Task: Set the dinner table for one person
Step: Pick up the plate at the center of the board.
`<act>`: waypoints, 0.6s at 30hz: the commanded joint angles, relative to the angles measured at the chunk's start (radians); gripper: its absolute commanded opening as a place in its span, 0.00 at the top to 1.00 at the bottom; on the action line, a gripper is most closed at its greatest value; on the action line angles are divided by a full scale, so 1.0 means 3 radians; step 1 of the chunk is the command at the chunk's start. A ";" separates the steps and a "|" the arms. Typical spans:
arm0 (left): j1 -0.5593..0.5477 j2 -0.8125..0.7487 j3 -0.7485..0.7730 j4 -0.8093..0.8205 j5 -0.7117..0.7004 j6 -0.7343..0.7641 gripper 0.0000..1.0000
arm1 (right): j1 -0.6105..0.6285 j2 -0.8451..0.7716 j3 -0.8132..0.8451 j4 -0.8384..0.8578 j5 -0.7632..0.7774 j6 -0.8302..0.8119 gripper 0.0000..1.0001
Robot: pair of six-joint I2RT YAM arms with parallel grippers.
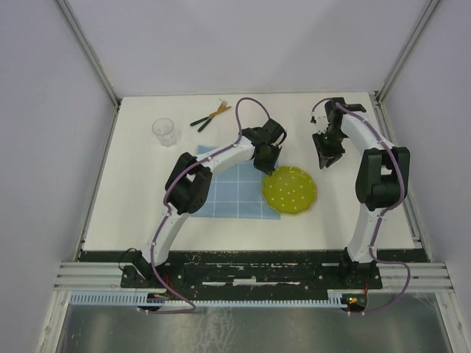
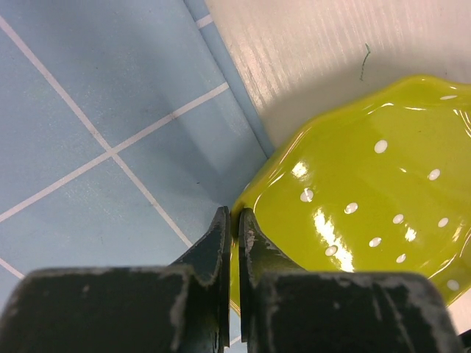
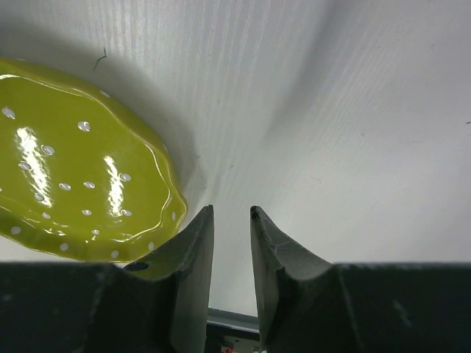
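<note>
Left gripper [image 2: 234, 215] clamped tight on green plate [image 2: 353, 176] rim, blue cloth [image 2: 88, 110] at its left. Right gripper [image 3: 232, 212] half open, empty, plate leftward.

A glossy yellow-green plate [image 1: 290, 190] with white dots and a wavy rim lies with its left edge over the right border of a light-blue cloth [image 1: 232, 195] gridded with white lines. Well apart from both, toward the far left of the desk [image 1: 125, 209], a clear glass [image 1: 164, 132] stands upright. Just to the glass's right lie two pieces of cutlery [image 1: 211, 115] with dark handles, close together and angled.
</note>
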 commanded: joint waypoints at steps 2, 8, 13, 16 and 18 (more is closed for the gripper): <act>-0.0021 0.0179 0.0045 -0.0017 -0.0021 0.0110 0.97 | -0.0015 -0.0229 -0.0064 0.0000 -0.0016 -0.0018 0.66; -0.0017 0.0139 0.0045 -0.0033 0.0031 0.0108 0.97 | -0.0013 -0.0323 -0.0126 0.0002 -0.0028 -0.0004 0.66; -0.0019 0.0058 0.0136 -0.0107 0.0073 0.0189 0.97 | -0.0014 -0.0367 -0.0199 -0.0002 0.0033 -0.0028 0.66; -0.0012 -0.0056 0.0185 -0.0170 0.0042 0.0252 0.97 | -0.0012 -0.0390 -0.0254 0.0005 0.0049 -0.0034 0.67; -0.0008 -0.0104 0.0216 -0.0217 0.0043 0.0290 0.97 | -0.0012 -0.0403 -0.0279 0.0019 0.0044 -0.0021 0.67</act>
